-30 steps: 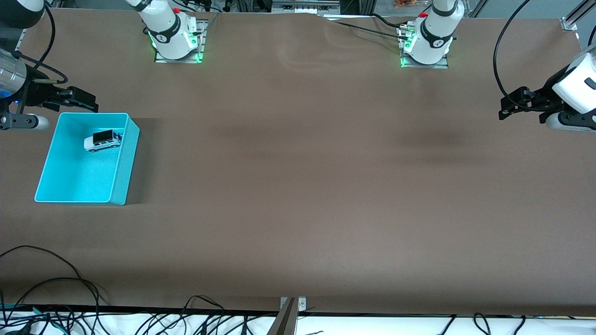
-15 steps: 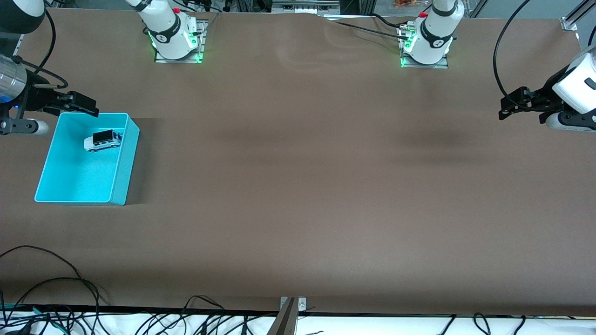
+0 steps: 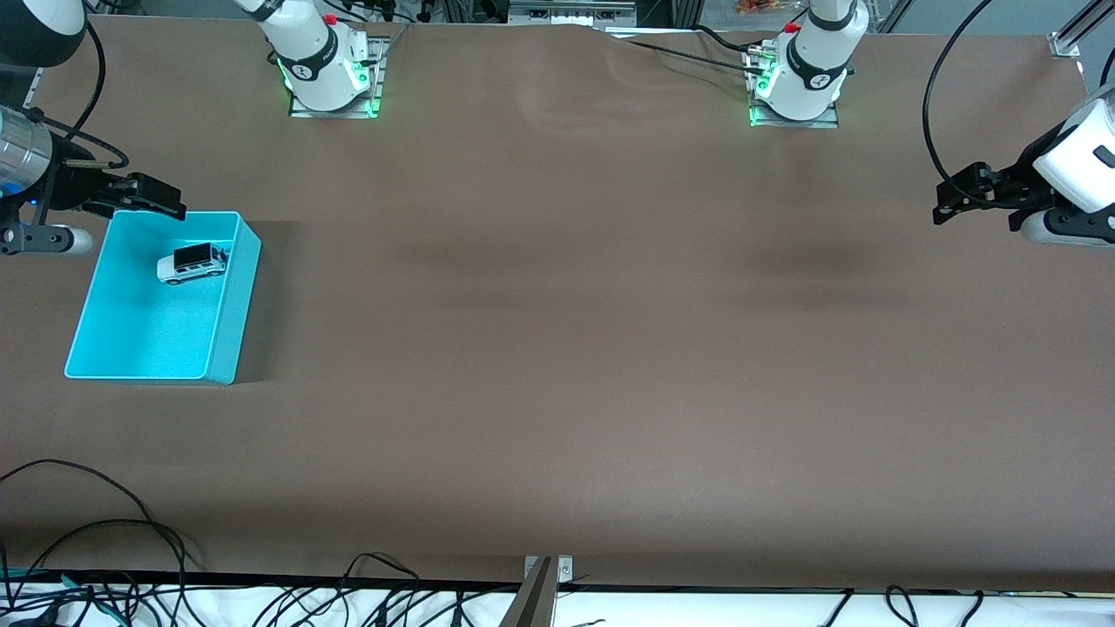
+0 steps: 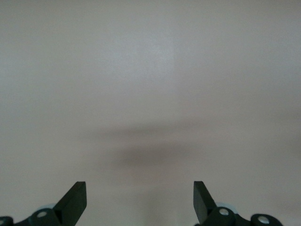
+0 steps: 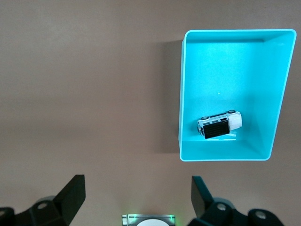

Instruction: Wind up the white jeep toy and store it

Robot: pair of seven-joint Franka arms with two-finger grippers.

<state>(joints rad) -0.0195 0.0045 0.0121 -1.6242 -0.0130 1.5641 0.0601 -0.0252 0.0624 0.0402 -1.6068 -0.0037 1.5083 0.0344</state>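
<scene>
We judge the storing done: the white jeep toy (image 3: 192, 264) stands on its wheels in the turquoise bin (image 3: 228, 305) near the table's right-arm edge, long axis along that edge. Our right gripper (image 3: 148, 194) hangs wide beside the bin; our left gripper (image 3: 956, 195) waits wide, empty, at the opposite edge.

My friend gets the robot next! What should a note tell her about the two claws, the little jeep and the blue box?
Left gripper: open, holding nothing, waiting over bare table at the left arm's end.
Right gripper: open, holding nothing, up in the air beside the bin's edge that lies farthest from the front camera.
Jeep: standing in the bin, in the part farther from the front camera, no gripper touching it.
Done: the jeep is stored in the bin. Whether it was wound cannot be seen.
Left: probably nothing but parking the arms.
</scene>
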